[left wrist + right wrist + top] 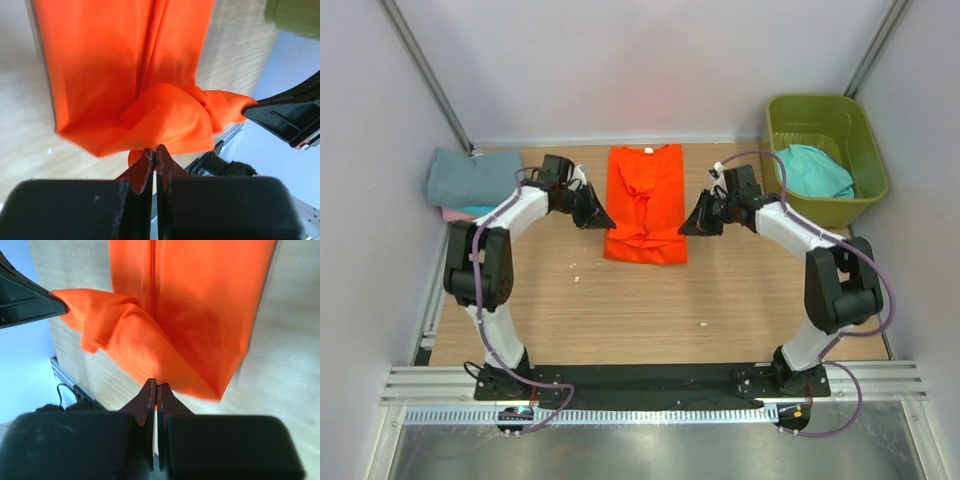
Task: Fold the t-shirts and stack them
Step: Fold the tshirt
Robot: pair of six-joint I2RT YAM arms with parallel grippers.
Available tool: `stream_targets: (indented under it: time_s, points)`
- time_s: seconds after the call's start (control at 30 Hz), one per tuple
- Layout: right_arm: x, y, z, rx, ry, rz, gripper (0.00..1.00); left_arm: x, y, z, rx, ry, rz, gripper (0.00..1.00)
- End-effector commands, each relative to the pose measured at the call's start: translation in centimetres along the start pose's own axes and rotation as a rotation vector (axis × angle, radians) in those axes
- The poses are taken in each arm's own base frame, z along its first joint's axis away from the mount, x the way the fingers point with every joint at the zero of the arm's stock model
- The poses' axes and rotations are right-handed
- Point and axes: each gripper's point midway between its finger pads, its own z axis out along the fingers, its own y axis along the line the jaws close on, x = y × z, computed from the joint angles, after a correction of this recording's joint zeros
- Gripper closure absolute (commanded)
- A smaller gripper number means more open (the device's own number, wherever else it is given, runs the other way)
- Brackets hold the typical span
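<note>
You're looking at a light wood-grain counter [620,310], closed in by plain pale walls [620,70] behind it and on both sides, under soft, even light. Slanted metal posts [425,70] rise from the counter's far corners. A ribbed aluminium rail [650,385] runs along the counter's near edge, with a dull steel sheet [650,455] nearer still.

One orange t-shirt [645,200], one teal t-shirt [815,170], one grey-blue t-shirt [470,178], one green tub [800,115].
</note>
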Motion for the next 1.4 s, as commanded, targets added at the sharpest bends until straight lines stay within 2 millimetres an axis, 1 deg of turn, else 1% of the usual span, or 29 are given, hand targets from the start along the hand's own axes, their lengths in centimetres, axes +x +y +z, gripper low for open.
stream_targets:
  time_s: [0.0, 0.03, 0.07, 0.1, 0.13, 0.2, 0.23, 0.27, 0.3, 0.33, 0.37, 0.4, 0.43, 0.47, 0.5, 0.53, 0.6, 0.63, 0.67, 0.7, 0.73, 0.77, 0.8, 0.87, 0.9, 1.0, 1.1, 1.27, 1.37]
  points:
    - [-5.9, 1.9, 0.7, -0.064, -0.113, -0.094, 0.99, -3.1, -1.3, 0.9, 0.056, -0.023, 0.049, 1.00]
    - [-6.6, 1.7, 1.2, -0.063, -0.115, -0.095, 0.98, -4.0, -1.3, 1.3, 0.056, -0.032, 0.046, 1.00]
    - [-7.4, 0.5, 2.2, -0.048, -0.109, -0.093, 0.99, -5.4, -1.4, 1.7, 0.060, -0.045, 0.047, 1.00]
    - [-8.0, 0.3, 2.8, -0.043, -0.111, -0.097, 0.98, -6.2, -1.7, 2.0, 0.068, -0.058, 0.054, 1.00]
    - [-9.8, 1.0, 2.8, -0.053, -0.141, -0.118, 0.99, -6.8, -1.6, 2.2, 0.064, -0.068, 0.057, 1.00]
    - [-11.7, 0.3, 3.9, -0.045, -0.154, -0.130, 0.99, -8.5, -1.7, 2.5, 0.063, -0.099, 0.068, 1.00]
    - [-12.3, 0.1, 4.1, -0.036, -0.165, -0.135, 0.98, -9.1, -1.3, 2.5, 0.045, -0.119, 0.067, 1.00]
    - [-12.7, -0.1, 4.4, -0.030, -0.172, -0.137, 0.91, -9.8, -1.1, 2.6, 0.034, -0.136, 0.065, 1.00]
    - [-13.3, -0.3, 4.6, -0.021, -0.178, -0.147, 0.81, -10.1, -0.7, 2.6, 0.016, -0.146, 0.059, 0.99]
    - [-13.6, -0.6, 4.5, -0.015, -0.183, -0.145, 0.68, -10.5, -0.2, 2.6, -0.006, -0.163, 0.055, 0.96]
    - [-13.8, -0.9, 4.3, 0.007, -0.193, -0.143, 0.49, -10.7, 0.0, 2.4, -0.016, -0.172, 0.072, 0.87]
    - [-14.0, -1.4, 4.0, 0.018, -0.202, -0.146, 0.44, -10.7, 0.5, 2.1, -0.043, -0.178, 0.069, 0.79]
    - [-14.4, -1.0, 3.1, 0.017, -0.220, -0.155, 0.40, -10.7, 0.4, 1.4, -0.058, -0.191, 0.079, 0.72]
    - [-14.4, -1.2, 2.5, 0.022, -0.223, -0.153, 0.32, -10.8, 0.6, 0.7, -0.070, -0.200, 0.082, 0.67]
    - [-14.0, -1.4, 2.2, 0.027, -0.220, -0.148, 0.30, -10.4, 0.8, 0.3, -0.075, -0.193, 0.088, 0.56]
    - [-14.2, -1.1, 1.0, 0.023, -0.238, -0.146, 0.29, -10.0, 0.9, -0.5, -0.078, -0.195, 0.087, 0.53]
    - [-12.5, -1.5, 0.5, 0.019, -0.204, -0.116, 0.29, -9.4, 1.6, -1.5, -0.086, -0.198, 0.062, 0.47]
    - [-11.9, -1.0, -0.2, 0.007, -0.199, -0.106, 0.29, -8.3, 2.3, -1.6, -0.095, -0.181, 0.046, 0.45]
    - [-10.8, -1.0, -0.3, -0.007, -0.168, -0.084, 0.30, -7.3, 2.5, -1.6, -0.087, -0.147, 0.032, 0.43]
    - [-8.7, -2.0, 0.2, -0.005, -0.122, -0.050, 0.30, -6.3, 2.6, -1.4, -0.072, -0.116, 0.024, 0.43]
    - [-7.5, -2.2, 0.3, -0.014, -0.098, -0.014, 0.30, -5.3, 2.9, -1.2, -0.063, -0.086, 0.007, 0.41]
    - [-6.6, -2.4, 0.3, -0.020, -0.087, -0.001, 0.32, -3.6, 3.9, -0.7, -0.066, -0.044, -0.030, 0.33]
    - [-4.8, -3.6, 0.8, -0.007, -0.050, 0.030, 0.32, -2.9, 4.7, -0.4, -0.077, -0.028, -0.052, 0.32]
    - [-3.4, -4.5, 1.2, -0.002, -0.026, 0.051, 0.34, -1.4, 6.0, 0.3, -0.092, 0.014, -0.086, 0.32]
    - [-2.3, -5.1, 1.5, 0.002, 0.000, 0.071, 0.34, -1.2, 6.4, 0.4, -0.096, 0.022, -0.095, 0.32]
    - [-0.9, -5.9, 2.1, 0.004, 0.042, 0.108, 0.36, -0.4, 7.1, 1.0, -0.097, 0.049, -0.119, 0.30]
    - [-0.1, -6.5, 2.8, 0.006, 0.074, 0.141, 0.38, -0.2, 8.0, 1.8, -0.114, 0.064, -0.149, 0.30]
    - [-0.4, -6.9, 3.8, 0.004, 0.078, 0.165, 0.41, -0.2, 8.4, 3.1, -0.114, 0.080, -0.163, 0.31]
    - [-0.1, -7.0, 4.2, 0.003, 0.096, 0.179, 0.43, 0.0, 8.1, 3.7, -0.113, 0.094, -0.154, 0.32]
